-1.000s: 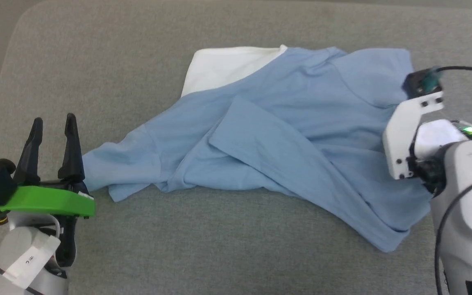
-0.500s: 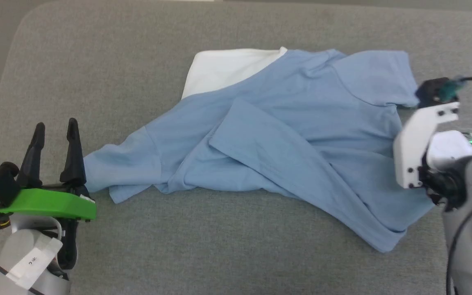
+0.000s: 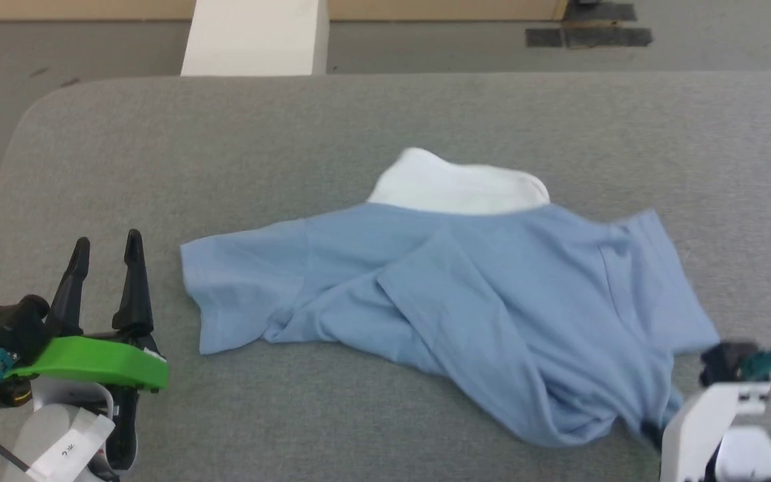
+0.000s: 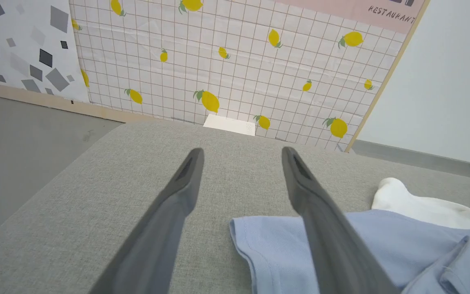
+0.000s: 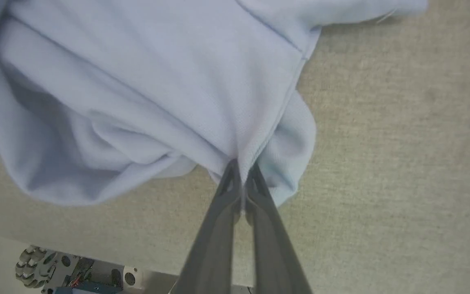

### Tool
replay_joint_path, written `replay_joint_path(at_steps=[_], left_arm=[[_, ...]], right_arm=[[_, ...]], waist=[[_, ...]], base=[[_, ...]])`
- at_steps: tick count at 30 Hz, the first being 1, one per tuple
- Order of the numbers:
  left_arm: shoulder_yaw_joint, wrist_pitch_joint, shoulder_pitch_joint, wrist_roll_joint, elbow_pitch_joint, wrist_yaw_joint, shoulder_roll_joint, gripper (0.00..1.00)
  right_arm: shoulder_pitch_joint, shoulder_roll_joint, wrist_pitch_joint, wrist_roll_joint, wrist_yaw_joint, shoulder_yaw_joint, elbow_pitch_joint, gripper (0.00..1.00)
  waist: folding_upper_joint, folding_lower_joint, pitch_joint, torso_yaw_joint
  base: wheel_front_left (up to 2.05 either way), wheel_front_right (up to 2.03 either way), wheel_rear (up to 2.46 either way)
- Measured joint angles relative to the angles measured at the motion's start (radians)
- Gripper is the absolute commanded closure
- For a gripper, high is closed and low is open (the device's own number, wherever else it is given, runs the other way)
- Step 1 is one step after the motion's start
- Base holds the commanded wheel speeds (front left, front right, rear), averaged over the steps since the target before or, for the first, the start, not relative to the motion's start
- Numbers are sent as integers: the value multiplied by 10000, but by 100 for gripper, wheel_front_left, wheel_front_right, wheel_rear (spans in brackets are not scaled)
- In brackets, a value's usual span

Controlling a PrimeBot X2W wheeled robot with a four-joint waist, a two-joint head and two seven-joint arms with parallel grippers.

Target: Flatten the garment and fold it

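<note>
The light blue garment (image 3: 466, 301) lies rumpled on the grey padded table (image 3: 359, 127), its white collar piece (image 3: 459, 187) at the far side. My right gripper (image 5: 241, 169) is shut on a pinch of the garment (image 5: 157, 81) at its near right edge, and the cloth bunches up around the fingertips. In the head view that wrist sits at the lower right corner with the fingers mostly hidden behind the gripper's white body. My left gripper (image 3: 106, 246) stands open at the lower left, just left of the garment's sleeve (image 4: 259, 245). Its fingers (image 4: 186, 175) hold nothing.
A white box (image 3: 255, 37) stands on the floor beyond the table's far edge, before a tiled lemon-pattern wall (image 4: 235, 61). The table's rounded far left corner (image 3: 44, 107) is well beyond my left arm. The robot's wheeled base (image 5: 72, 271) shows below the table's near edge.
My right gripper shut on the garment's right edge and pulled it toward me, bunching the cloth. The head camera tilted up, so the far edge and box came into view. The left gripper stayed open.
</note>
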State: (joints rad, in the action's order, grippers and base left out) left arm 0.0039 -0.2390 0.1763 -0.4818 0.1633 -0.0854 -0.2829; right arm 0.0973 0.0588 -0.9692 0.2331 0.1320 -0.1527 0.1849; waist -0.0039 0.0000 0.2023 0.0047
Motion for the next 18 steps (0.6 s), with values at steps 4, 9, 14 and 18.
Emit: replay_joint_path(at_steps=[4, 9, 14, 18], left_arm=[[-19, 88, -106, -8, -50, 75, 2, 0], [-58, 190, -232, -35, -81, 92, 4, 0], [-65, 268, -329, -42, -107, 171, 2, 0], [-73, 324, -351, -56, -113, 263, 2, 0]], right_arm=[[335, -75, 205, 286, 0, 50, -420, 100], [141, -82, 1494, 890, 0, -326, -399, 0], [-574, -75, 3526, 2071, 0, -1358, 42, 0], [-995, -69, 4961, 2111, 0, -2067, 224, 0]], waist=[[0, 0, -198, -216], [0, 0, -363, -332], [0, 0, -443, -315], [0, 0, -513, -315]], base=[[0, 0, 0], [0, 0, 0], [0, 0, 0], [0, 0, 0]])
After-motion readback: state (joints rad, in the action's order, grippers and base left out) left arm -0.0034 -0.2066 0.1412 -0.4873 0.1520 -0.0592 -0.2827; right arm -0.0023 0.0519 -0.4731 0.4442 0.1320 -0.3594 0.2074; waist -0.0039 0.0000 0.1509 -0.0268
